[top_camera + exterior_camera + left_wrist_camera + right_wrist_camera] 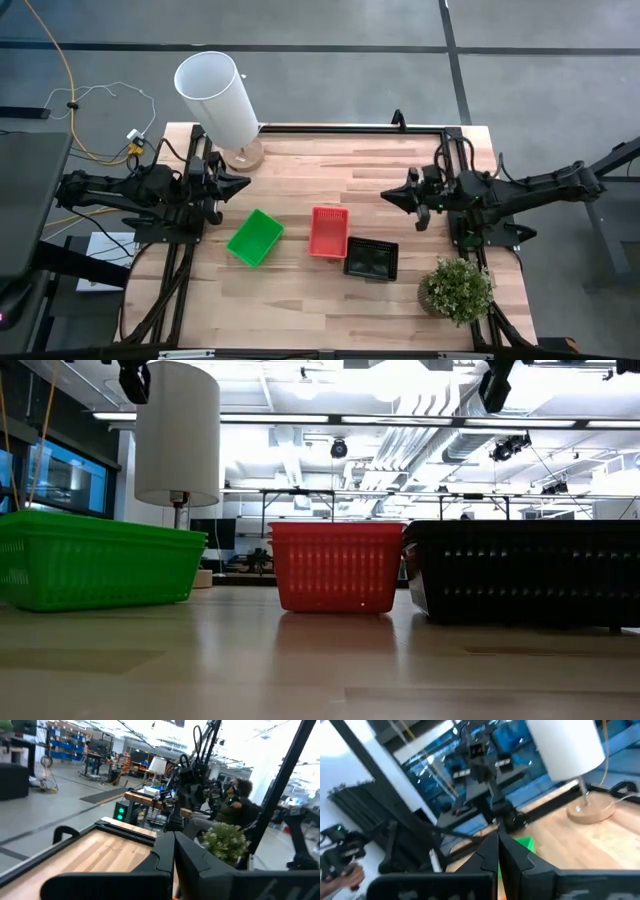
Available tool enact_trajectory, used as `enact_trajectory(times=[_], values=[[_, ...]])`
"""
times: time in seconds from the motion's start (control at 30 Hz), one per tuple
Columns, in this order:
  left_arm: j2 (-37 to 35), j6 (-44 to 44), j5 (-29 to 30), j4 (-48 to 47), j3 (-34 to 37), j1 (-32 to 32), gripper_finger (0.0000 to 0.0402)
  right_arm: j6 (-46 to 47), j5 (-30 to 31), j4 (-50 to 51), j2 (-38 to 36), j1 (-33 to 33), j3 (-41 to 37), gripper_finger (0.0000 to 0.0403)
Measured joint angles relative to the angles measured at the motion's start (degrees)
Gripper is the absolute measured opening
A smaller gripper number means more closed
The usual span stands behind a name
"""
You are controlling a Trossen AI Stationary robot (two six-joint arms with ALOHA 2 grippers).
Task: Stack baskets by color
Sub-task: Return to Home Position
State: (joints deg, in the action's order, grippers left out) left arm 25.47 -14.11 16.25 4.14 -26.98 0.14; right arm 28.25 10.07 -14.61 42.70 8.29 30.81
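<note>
Three baskets stand by their bottoms on the wooden table (300, 290): a green one (255, 238) (95, 565), a red one (329, 231) (335, 565) and a black one (371, 259) (525, 572), the black beside the red. Whether more baskets are nested inside them does not show. My left gripper (243, 184) (174, 865) hangs shut above the table's left part, pointing level toward the right. My right gripper (385, 195) (498, 860) hangs shut over the right part, pointing level toward the left. Neither holds anything, and both stay above the baskets and farther back.
A tall white lamp (218, 97) (565, 745) stands on a round wooden foot (243, 155) at the far left. A potted green plant (457, 290) (225, 840) sits at the near right corner. A black frame (350, 128) runs along the far edge. A person (240, 795) sits beyond the table.
</note>
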Motion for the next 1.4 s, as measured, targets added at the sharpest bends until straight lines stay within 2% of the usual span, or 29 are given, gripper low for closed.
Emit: enact_trajectory(times=[0.2,0.43,0.6,0.73,0.83,1.07,1.23,1.4], values=[[-5.82,2.28,-0.57,-3.08,2.27,-0.02,0.0,-0.68,1.35,-0.63,0.0,-0.1,-0.16,0.0],[-18.25,1.69,-1.91,7.4,15.7,1.47,0.0,0.76,1.24,0.2,0.04,-0.1,-0.16,0.0],[-25.4,-3.1,-4.65,8.31,22.74,2.78,0.0,5.99,0.83,0.17,0.04,-0.1,-0.16,0.0],[-25.04,-5.35,-5.59,9.68,26.39,3.49,0.0,7.0,0.39,-0.02,0.02,-0.1,-0.16,0.0],[-25.23,-6.66,-6.06,3.99,26.34,4.12,0.0,7.93,0.31,-0.16,0.02,0.02,-0.16,0.0],[-25.29,-6.48,-10.69,2.91,26.29,5.14,0.0,7.87,-2.26,-0.22,0.02,0.12,-0.16,0.0],[-25.29,-4.65,-10.66,2.19,26.29,5.11,0.0,7.83,-2.8,-0.22,0.02,0.12,-0.14,0.0],[-24.44,-1.11,-11.14,-3.0,26.23,5.16,0.0,7.83,-2.79,-0.19,0.03,0.12,-0.14,0.0]])
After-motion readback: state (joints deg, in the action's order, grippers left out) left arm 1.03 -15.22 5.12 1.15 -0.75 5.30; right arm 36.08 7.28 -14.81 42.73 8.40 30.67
